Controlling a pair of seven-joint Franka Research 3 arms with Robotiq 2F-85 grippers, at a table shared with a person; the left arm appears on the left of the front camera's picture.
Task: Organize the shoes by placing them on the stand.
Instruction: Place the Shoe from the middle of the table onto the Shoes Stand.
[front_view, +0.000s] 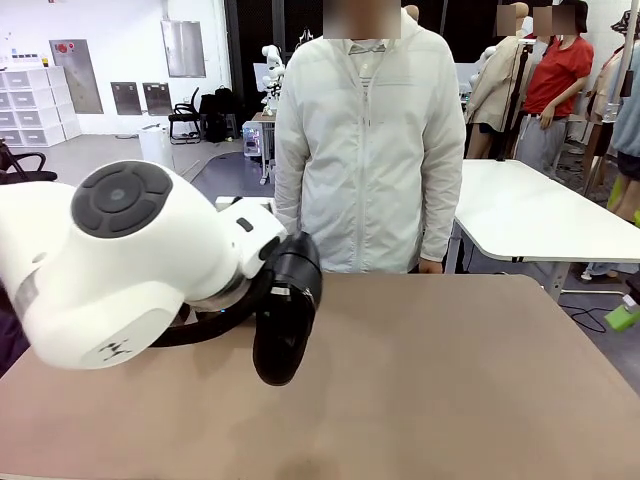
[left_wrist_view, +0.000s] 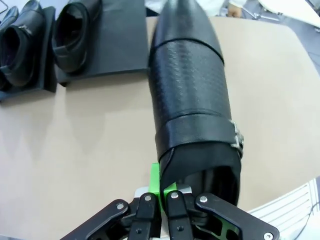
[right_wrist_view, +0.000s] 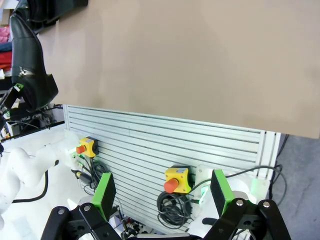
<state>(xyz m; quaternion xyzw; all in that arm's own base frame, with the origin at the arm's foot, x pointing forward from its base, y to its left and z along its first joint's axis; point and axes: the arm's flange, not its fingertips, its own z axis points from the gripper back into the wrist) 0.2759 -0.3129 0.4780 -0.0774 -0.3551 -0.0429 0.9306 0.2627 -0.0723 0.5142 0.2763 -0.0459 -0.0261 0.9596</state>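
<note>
While held: left gripper (left_wrist_view: 161, 200) pinches the shoe (left_wrist_view: 192, 100) by its heel rim, above the surface (left_wrist_view: 75, 150).
Risk: thin grip; shoe may swing or slip.
Stand (left_wrist_view: 120, 45): one slot free beside a shoe.
Right gripper (right_wrist_view: 160, 192): wide, empty.

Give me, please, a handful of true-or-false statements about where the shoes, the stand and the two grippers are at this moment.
1. The left gripper is shut on a black shoe, held above the table. True.
2. The right gripper holds a shoe. False: its jaws stand open with nothing between them.
3. The stand tray nearer the held shoe already carries two shoes. False: one shoe sits on it, with a bare space beside it.
4. The farther tray has shoes on it. True.
5. The person is reaching for the held shoe. False: their arms hang at their sides.
</note>
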